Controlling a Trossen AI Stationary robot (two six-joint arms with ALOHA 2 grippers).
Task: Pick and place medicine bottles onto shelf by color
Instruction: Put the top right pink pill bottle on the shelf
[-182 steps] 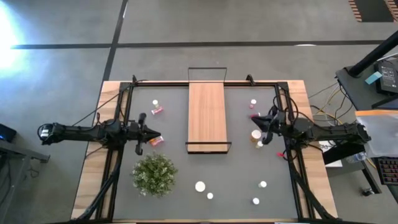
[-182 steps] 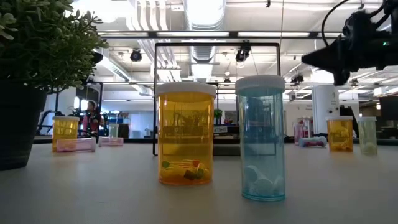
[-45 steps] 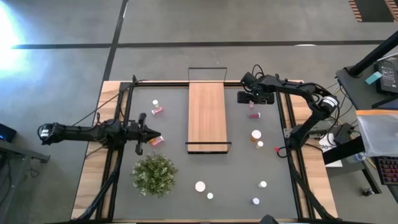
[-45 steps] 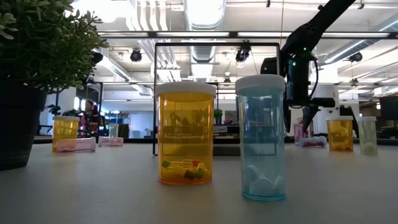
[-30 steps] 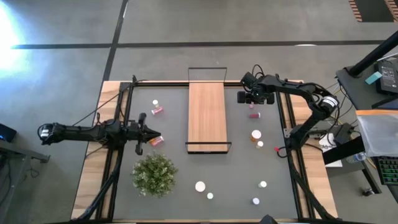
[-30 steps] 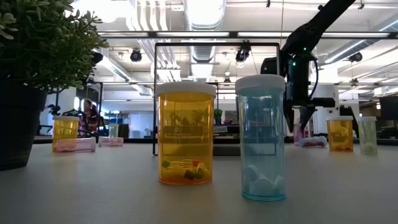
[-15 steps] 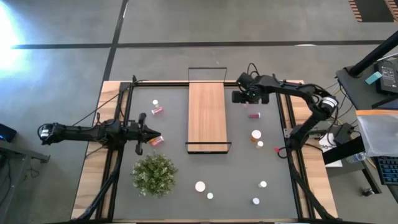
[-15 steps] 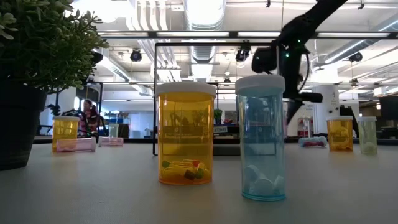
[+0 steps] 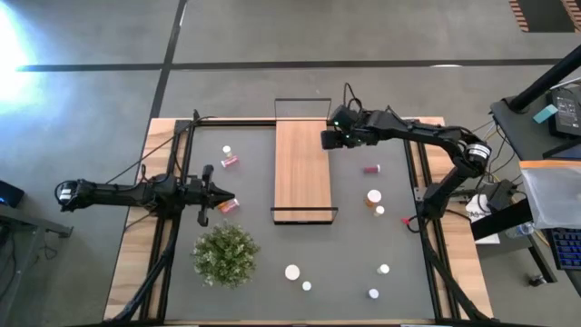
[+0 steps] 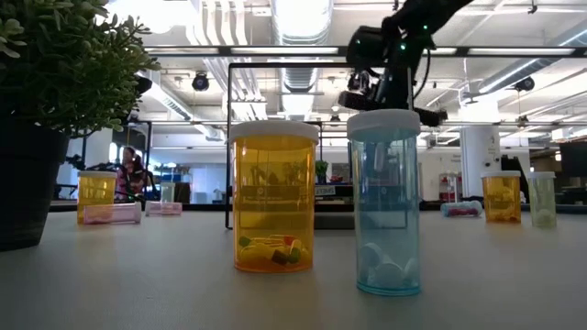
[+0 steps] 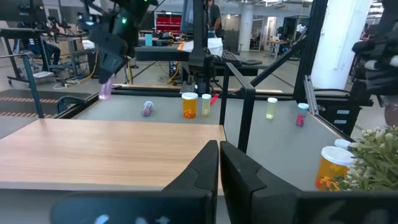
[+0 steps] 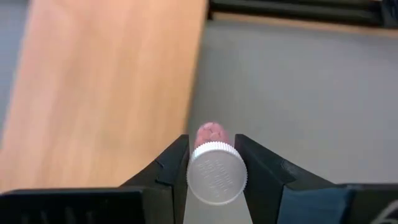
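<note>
My right gripper (image 9: pixel 330 139) is shut on a pink medicine bottle with a white cap (image 12: pixel 214 173). It is in the air over the far right edge of the wooden shelf (image 9: pixel 301 168). The left wrist view also shows the bottle (image 11: pixel 105 90) below that gripper. My left gripper (image 9: pixel 207 194) is shut and empty, raised at the table's left, beside a lying pink-orange bottle (image 9: pixel 228 204). Other bottles rest on the mat: a pink one on its side (image 9: pixel 371 168), an upright orange one (image 9: pixel 373 196), and two at the far left (image 9: pixel 228 156). My right gripper pinches the pink bottle between its two fingers (image 12: pixel 177 158) at the white cap (image 12: pixel 231 163), one finger on each side. The fingers come from above and point down. The bottle hangs cap up, a little tilted, its pink body (image 12: pixel 212 132) below, clear of shelf and mat.
A bushy green plant (image 9: pixel 225 254) stands near left. Several white-capped bottles (image 9: pixel 292 272) stand along the near edge, among them an orange one (image 10: pixel 273 197) and a blue one (image 10: pixel 385 202). Black wire frames (image 9: pixel 303 100) stand at the shelf's ends.
My right gripper, down around the upright pink bottle right of the shelf a second ago, has lifted it clear of the mat. It has carried the bottle toward the table's left, to the shelf's far right edge. The lying pink bottle stayed in place.
</note>
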